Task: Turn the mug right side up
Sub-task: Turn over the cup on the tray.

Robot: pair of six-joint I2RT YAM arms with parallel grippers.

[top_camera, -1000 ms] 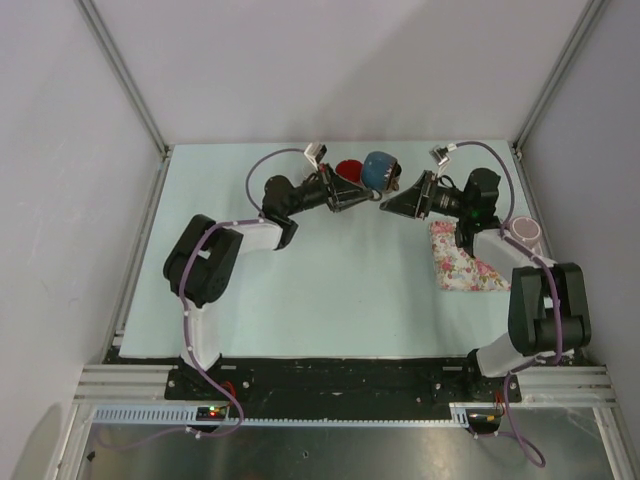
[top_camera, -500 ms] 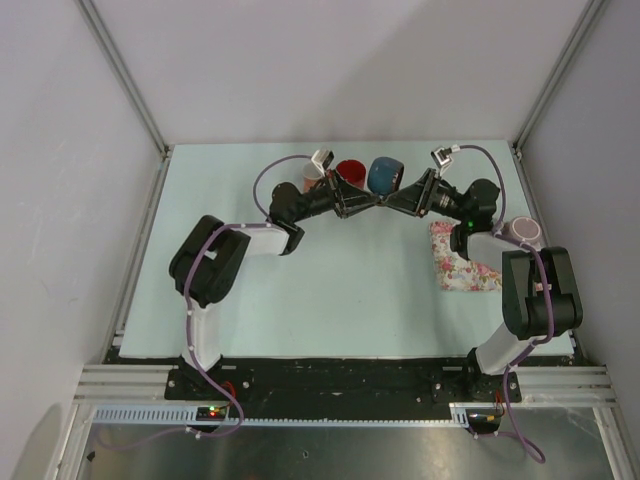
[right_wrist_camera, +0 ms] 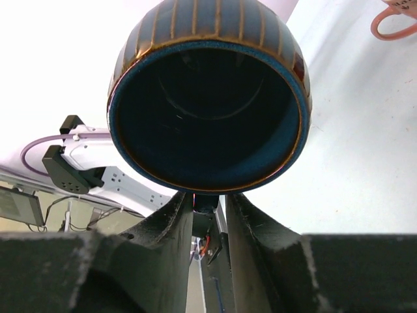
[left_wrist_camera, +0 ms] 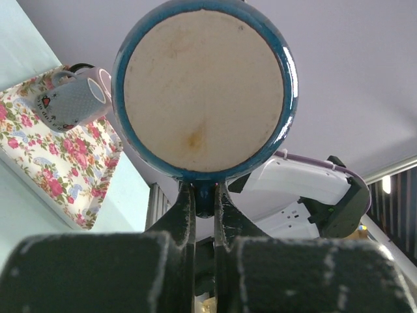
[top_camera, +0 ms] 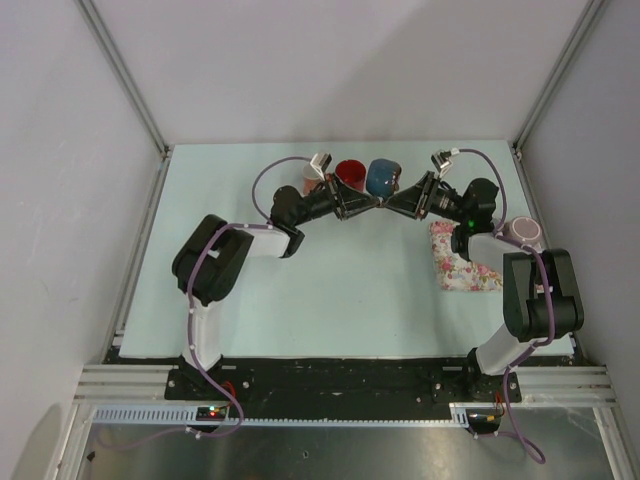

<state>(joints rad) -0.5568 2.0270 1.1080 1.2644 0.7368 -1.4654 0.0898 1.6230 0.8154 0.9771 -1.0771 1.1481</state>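
Note:
The blue mug [top_camera: 381,177] hangs on its side above the back of the table, between my two grippers. Its pale base [left_wrist_camera: 205,91] faces the left wrist camera and its dark mouth [right_wrist_camera: 208,98] faces the right wrist camera. My left gripper [top_camera: 373,203] [left_wrist_camera: 204,195] is shut on the mug's handle from the left. My right gripper [top_camera: 390,205] [right_wrist_camera: 210,203] comes in from the right with its fingers on either side of the same handle. They stand narrow, with a slim gap still showing, so it is open.
A red mug [top_camera: 349,172] and a pink mug [top_camera: 311,178] stand just left of the blue one. A floral cloth [top_camera: 465,262] lies at the right with a pale mug [top_camera: 524,232] at its far corner. Frame posts and walls close in the back.
My right gripper has narrowed its jaws around the handle. The left gripper has shifted slightly right, still holding the mug.

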